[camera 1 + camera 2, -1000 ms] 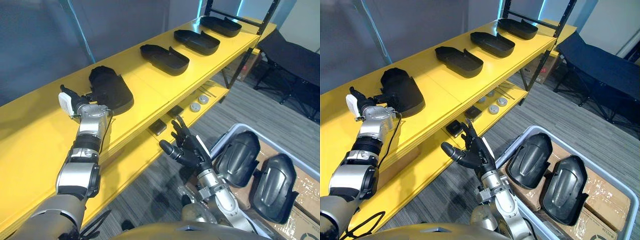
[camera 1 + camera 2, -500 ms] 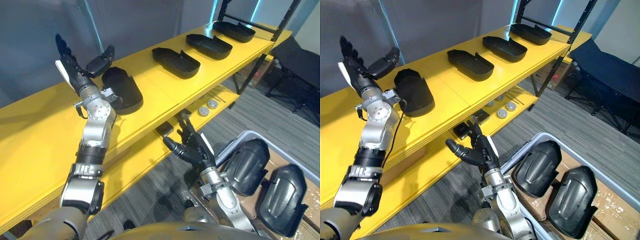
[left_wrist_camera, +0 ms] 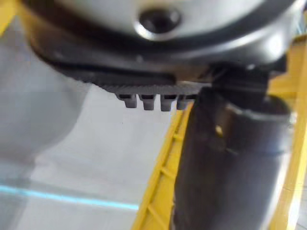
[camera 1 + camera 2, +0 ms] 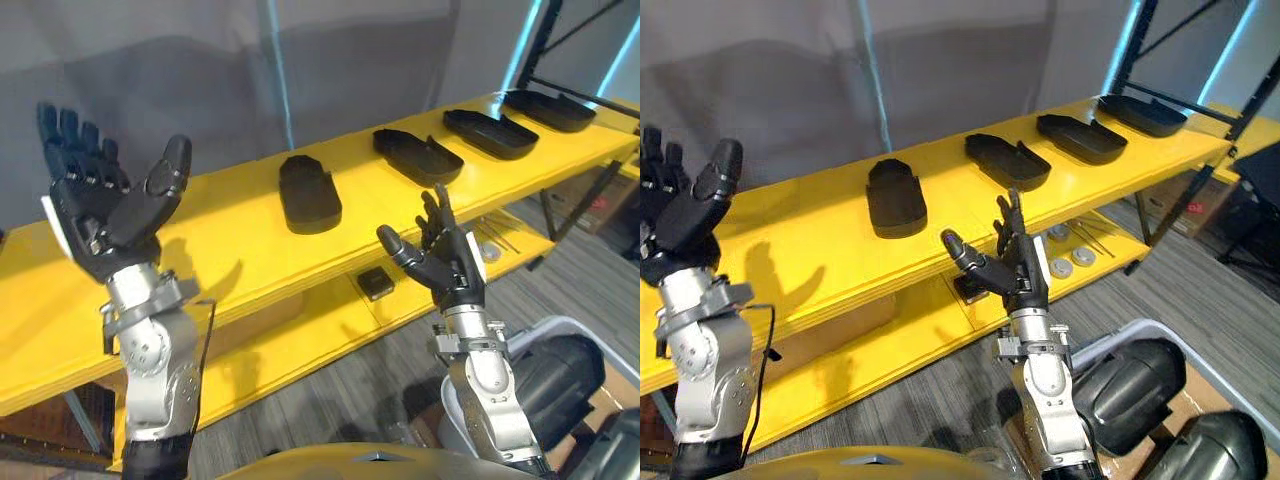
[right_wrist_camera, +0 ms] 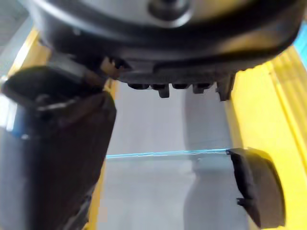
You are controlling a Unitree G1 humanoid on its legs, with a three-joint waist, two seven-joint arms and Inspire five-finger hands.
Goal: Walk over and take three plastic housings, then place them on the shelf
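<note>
Several black plastic housings lie in a row on the yellow shelf (image 4: 230, 215); the nearest housing (image 4: 309, 193) rests hollow side up, like the others (image 4: 418, 156). My left hand (image 4: 105, 215) is raised in front of the shelf's left part, palm up, open and holding nothing. My right hand (image 4: 445, 268) is lifted in front of the shelf's edge, also open and holding nothing. More black housings (image 4: 1132, 382) lie in a grey bin (image 4: 462, 405) at the lower right.
A lower yellow shelf (image 4: 330, 330) carries a small black box (image 4: 375, 282), round metal discs (image 4: 1060, 268) and thin rods. The bin's housings rest on cardboard. A grey wall stands behind the shelf. Grey carpet floor (image 4: 910, 400) lies below.
My left hand has lifted off the nearest housing and drawn back, open, leaving the housing on the shelf. My right hand has risen. The camera has swung left and up.
</note>
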